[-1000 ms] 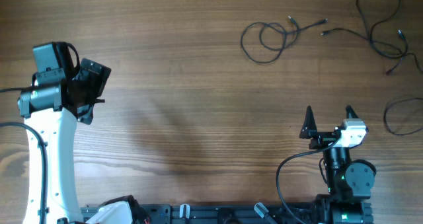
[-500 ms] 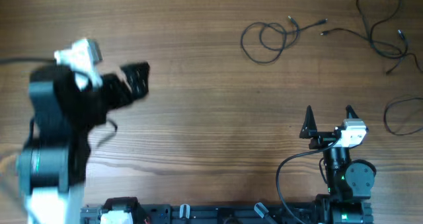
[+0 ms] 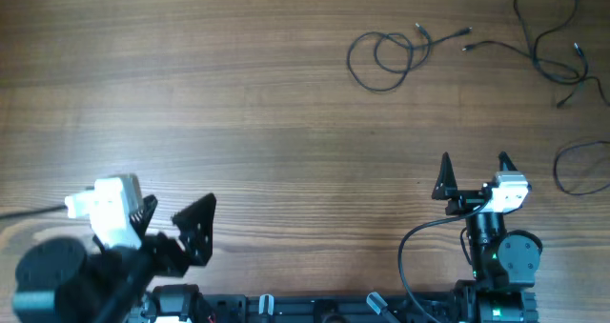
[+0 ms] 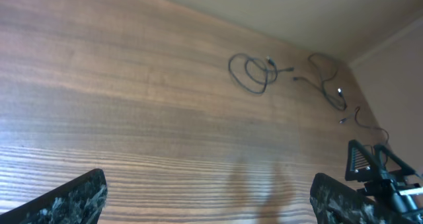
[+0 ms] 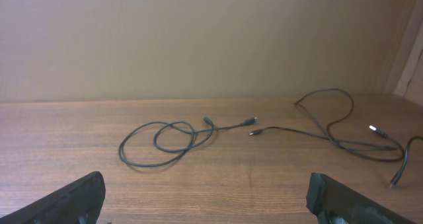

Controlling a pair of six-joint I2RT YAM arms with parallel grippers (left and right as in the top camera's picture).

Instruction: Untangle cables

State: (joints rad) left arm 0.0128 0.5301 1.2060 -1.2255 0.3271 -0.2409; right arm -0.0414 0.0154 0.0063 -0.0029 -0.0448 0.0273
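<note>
Three thin black cables lie on the wooden table, far right. One is a looped cable [image 3: 413, 49] [image 5: 147, 165] [image 4: 266, 71]. A second cable [image 3: 562, 75] [image 5: 328, 137] [image 4: 325, 85] sprawls to its right, their tips close together. A third cable [image 3: 557, 169] curls at the right edge. My left gripper [image 3: 172, 218] [image 4: 205, 204] is open over bare wood at the front left, far from them. My right gripper [image 3: 474, 166] [image 5: 208, 204] is open at the front right, facing the cables from a distance, with nothing between its fingers.
Bare wood fills the table's middle and left. A black rail [image 3: 315, 309] runs along the front edge between the arm bases. The right arm's own thick cable [image 3: 405, 252] loops beside its base. A beige wall [image 5: 198, 39] stands behind the table.
My left arm has swung from the far-left middle of the table down to the front-left edge, its gripper still open. The right arm and the cables have not moved.
</note>
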